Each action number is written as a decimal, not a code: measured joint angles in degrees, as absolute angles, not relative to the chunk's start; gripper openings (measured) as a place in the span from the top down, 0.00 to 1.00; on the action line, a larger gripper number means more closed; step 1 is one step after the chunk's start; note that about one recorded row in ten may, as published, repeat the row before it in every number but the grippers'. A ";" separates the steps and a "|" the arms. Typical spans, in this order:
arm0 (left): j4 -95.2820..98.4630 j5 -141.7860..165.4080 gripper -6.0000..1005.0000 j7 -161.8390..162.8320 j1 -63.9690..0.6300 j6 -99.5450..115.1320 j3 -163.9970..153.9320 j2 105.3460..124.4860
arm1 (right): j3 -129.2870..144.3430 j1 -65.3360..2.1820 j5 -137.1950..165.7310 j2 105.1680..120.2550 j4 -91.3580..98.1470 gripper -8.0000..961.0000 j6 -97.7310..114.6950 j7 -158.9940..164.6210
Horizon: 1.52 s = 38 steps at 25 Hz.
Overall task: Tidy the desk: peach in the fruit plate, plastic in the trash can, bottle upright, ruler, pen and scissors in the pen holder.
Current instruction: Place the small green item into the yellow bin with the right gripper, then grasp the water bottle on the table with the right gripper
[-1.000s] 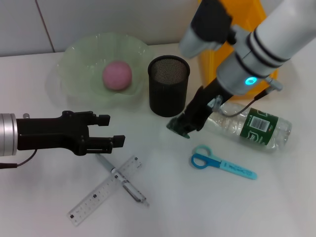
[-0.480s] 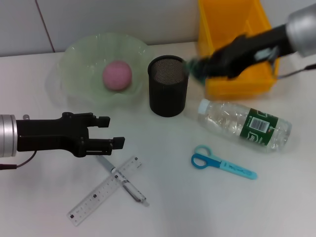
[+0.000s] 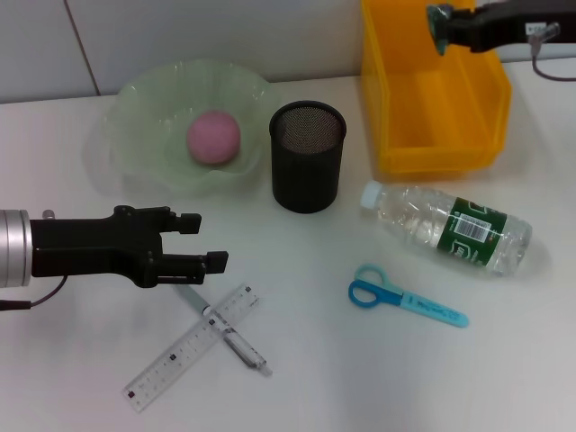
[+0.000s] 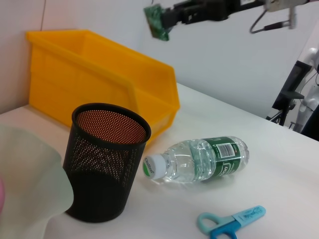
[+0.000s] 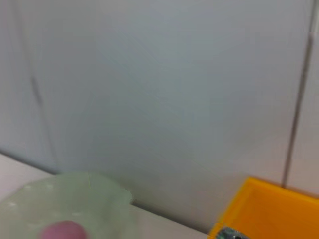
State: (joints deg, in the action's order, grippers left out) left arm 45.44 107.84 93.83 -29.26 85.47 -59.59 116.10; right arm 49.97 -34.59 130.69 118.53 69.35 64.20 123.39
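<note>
head view: right hand (image 3: 443, 25) grips green plastic (image 3: 439, 20) above the yellow bin's (image 3: 396, 99) rim; left hand (image 3: 209, 241) open.

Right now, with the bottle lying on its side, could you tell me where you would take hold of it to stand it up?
I would grip the bottle across its clear body between the white cap and the green label, coming from above. It lies flat with its cap toward the pen holder, so both round sides are open. The scissors lie apart from it.
</note>
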 joint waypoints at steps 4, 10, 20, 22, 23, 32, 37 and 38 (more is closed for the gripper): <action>45.44 107.85 0.21 93.86 -29.26 85.52 -59.59 116.14 | 49.92 -37.26 136.70 118.41 65.14 0.64 61.41 124.13; 45.44 107.85 0.21 93.90 -29.31 85.52 -59.59 116.21 | 49.88 -41.61 145.16 118.49 59.18 0.61 59.03 126.63; 45.44 107.93 0.22 93.90 -29.30 85.52 -59.59 116.19 | 49.84 -42.18 145.63 118.64 58.92 0.31 59.32 127.36; 45.44 107.94 0.22 93.88 -29.28 85.52 -59.59 116.19 | 49.83 -41.91 145.53 118.72 59.52 0.24 60.09 127.38; 45.44 107.93 0.22 93.89 -29.27 85.52 -59.59 116.19 | 49.83 -41.74 145.33 118.78 60.31 0.21 61.86 127.39; 45.44 107.94 0.22 94.34 -29.26 85.53 -59.59 116.19 | 49.49 -40.37 142.43 118.85 73.72 0.21 88.68 128.29; 45.44 107.93 0.22 94.39 -29.27 85.60 -59.59 116.25 | 49.13 -42.68 144.90 117.51 76.93 0.21 101.24 129.34; 45.44 107.93 0.22 94.39 -29.27 85.60 -59.59 116.25 | 49.04 -43.29 146.34 117.16 76.97 0.21 102.29 129.57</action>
State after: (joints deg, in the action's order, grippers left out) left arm 45.44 107.93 94.39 -29.27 85.60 -59.59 116.25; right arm 49.04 -43.29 146.34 117.16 76.97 102.29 129.57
